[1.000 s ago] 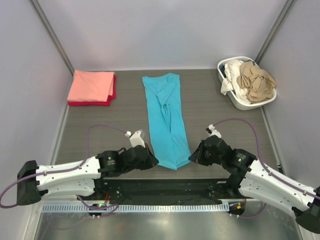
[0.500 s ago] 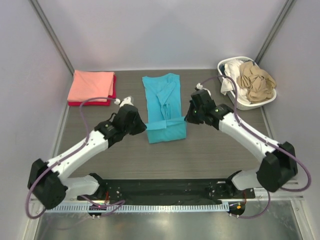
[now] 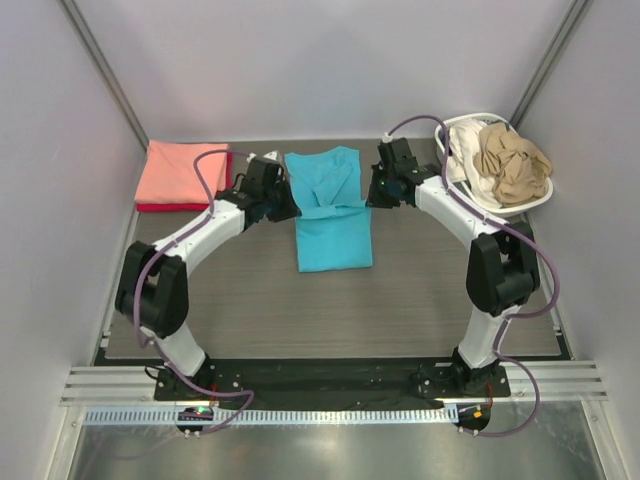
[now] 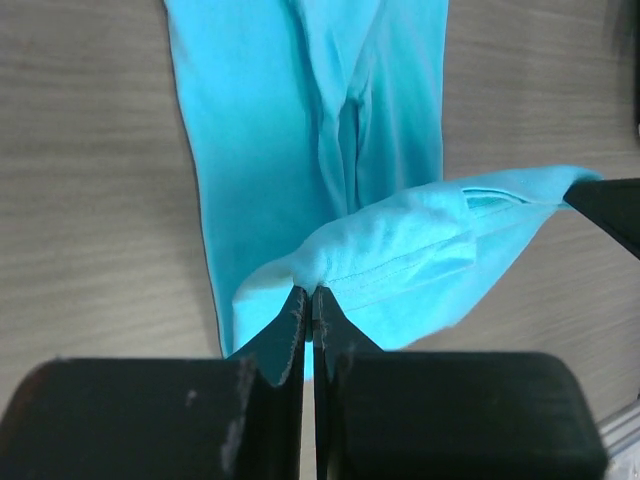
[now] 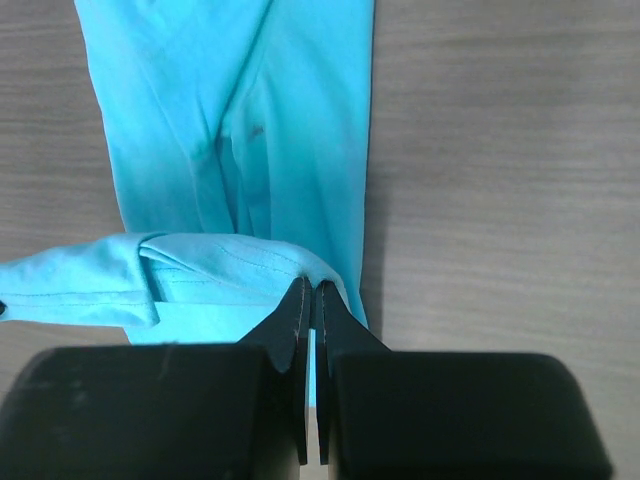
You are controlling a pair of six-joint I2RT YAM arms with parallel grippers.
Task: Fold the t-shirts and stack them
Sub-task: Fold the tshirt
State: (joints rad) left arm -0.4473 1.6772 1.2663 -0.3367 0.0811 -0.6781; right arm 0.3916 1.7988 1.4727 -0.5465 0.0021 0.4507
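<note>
Tabletop (image 3: 430,290) bears turquoise t-shirt (image 3: 335,240), hem pinched by left claw (image 4: 308,300), right claw (image 5: 310,290).

Grey wood-grain table (image 3: 430,290), pale walls (image 3: 320,60)

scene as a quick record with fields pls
shirt in work: bright turquoise cloth t-shirt, flat on the grey table, hem doubled over its middle
left gripper: jaws shut on hem's left corner
right gripper: jaws shut on hem's right corner
done stack: folded salmon-pink t-shirt on folded red t-shirt, far left
waiting: tan t-shirt and white t-shirt in white plastic basket, far right
</note>
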